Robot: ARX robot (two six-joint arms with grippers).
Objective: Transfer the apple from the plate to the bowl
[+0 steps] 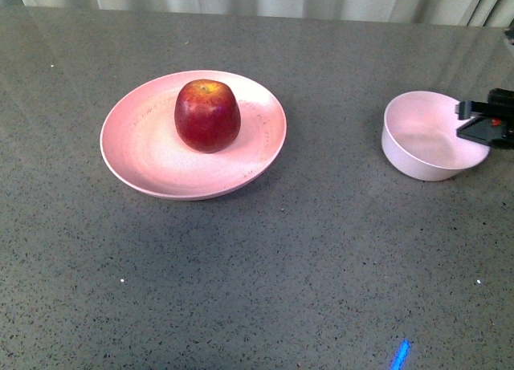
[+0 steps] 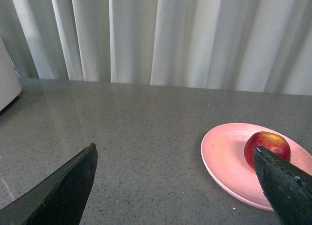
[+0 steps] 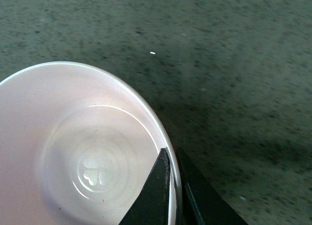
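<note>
We found the apple (image 1: 207, 115) standing stem end up at the middle of the plate (image 1: 132, 157), on the left part of the grey speckled table (image 1: 257, 266). The bowl (image 1: 418, 155) stood on the same table, well apart to the right of the plate. The right gripper (image 1: 484, 123) sat at the bowl's right rim. The right wrist view showed its jaws narrowed onto that rim, one finger inside the wall and the other outside, so we recorded it as clamping the bowl by its edge. The left gripper (image 2: 175, 149) did not appear in the front view. Its wrist view showed its jaws spread wide above bare table, pointing towards the far curtain (image 2: 161, 34), with the plate and apple to its right.
</note>
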